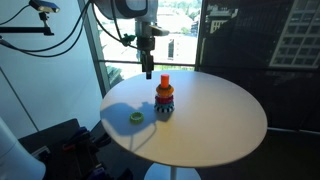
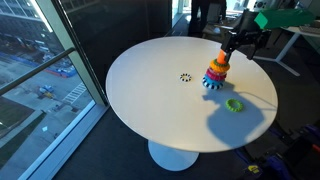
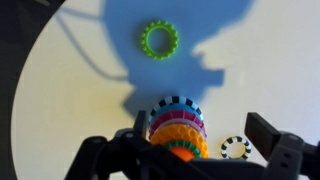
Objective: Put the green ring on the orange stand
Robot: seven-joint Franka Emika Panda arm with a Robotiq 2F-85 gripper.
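Exterior views overlook table (image 1: 220, 120) (image 2: 140, 100) from different sides (both distant), wrist view downward

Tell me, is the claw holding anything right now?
No, nothing. The claw is open and empty, up over the stack of rings. The green ring lies by itself on the table.
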